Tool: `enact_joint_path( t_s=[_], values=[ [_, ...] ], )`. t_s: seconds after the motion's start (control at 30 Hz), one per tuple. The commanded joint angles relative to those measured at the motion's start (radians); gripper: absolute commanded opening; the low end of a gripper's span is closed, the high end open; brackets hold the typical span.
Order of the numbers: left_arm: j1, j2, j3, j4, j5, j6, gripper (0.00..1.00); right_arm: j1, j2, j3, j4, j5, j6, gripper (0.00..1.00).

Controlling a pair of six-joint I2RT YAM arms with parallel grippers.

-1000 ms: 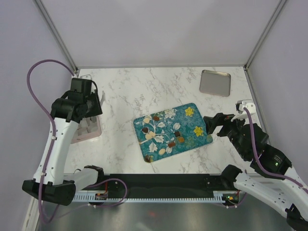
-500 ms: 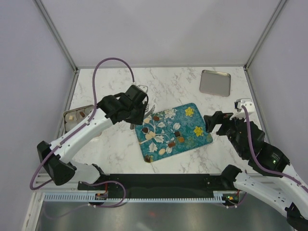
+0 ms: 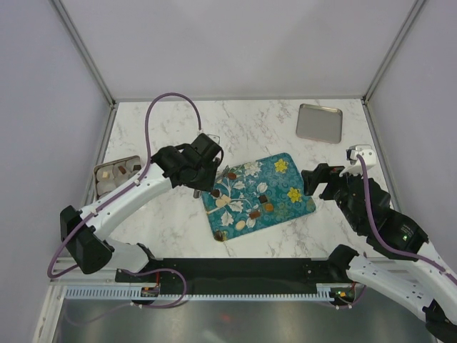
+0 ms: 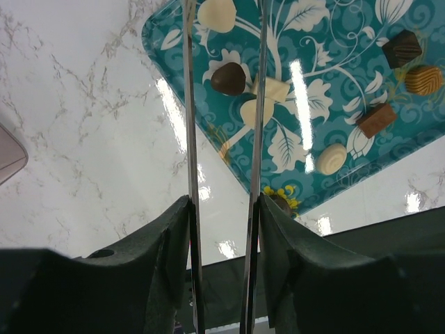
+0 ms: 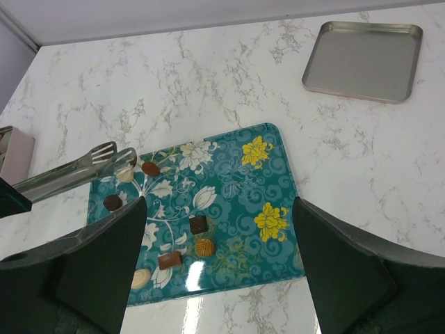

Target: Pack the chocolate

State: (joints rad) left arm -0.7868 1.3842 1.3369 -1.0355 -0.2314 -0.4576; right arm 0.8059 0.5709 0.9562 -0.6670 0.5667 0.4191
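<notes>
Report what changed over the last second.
The left gripper, shut on tongs, swung right from the box at the left edge to the teal tray's left corner, tips above chocolates there. The right gripper stayed open beside the tray; tray, chocolates and silver pan did not move.

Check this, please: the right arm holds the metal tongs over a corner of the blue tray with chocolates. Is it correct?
No: the left gripper holds the tongs, as the top view shows; the right gripper is open, holding nothing. The rest, about the blue tray and chocolates, is right.
</notes>
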Motion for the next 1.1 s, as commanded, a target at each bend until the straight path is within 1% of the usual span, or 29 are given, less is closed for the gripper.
enact_joint_path(
  t_s=[0.0, 0.2, 0.8, 1.07],
  values=[
    [-0.006, -0.037, -0.031, 0.028, 0.007, -0.053, 0.49, 0.003, 0.003, 0.036, 0.006, 0.027, 0.006, 0.94],
    [-0.008, -0.039, -0.058, 0.029, 0.010, -0.056, 0.49, 0.003, 0.007, 0.049, 0.006, 0.027, 0.001, 0.94],
    [-0.006, -0.027, -0.114, 0.048, 0.040, -0.064, 0.45, 0.003, 0.014, 0.055, 0.017, 0.012, 0.014, 0.93],
    [-0.006, -0.019, -0.120, 0.051, 0.020, -0.069, 0.43, 0.003, 0.000, 0.047, 0.017, 0.010, 0.018, 0.93]
  ],
)
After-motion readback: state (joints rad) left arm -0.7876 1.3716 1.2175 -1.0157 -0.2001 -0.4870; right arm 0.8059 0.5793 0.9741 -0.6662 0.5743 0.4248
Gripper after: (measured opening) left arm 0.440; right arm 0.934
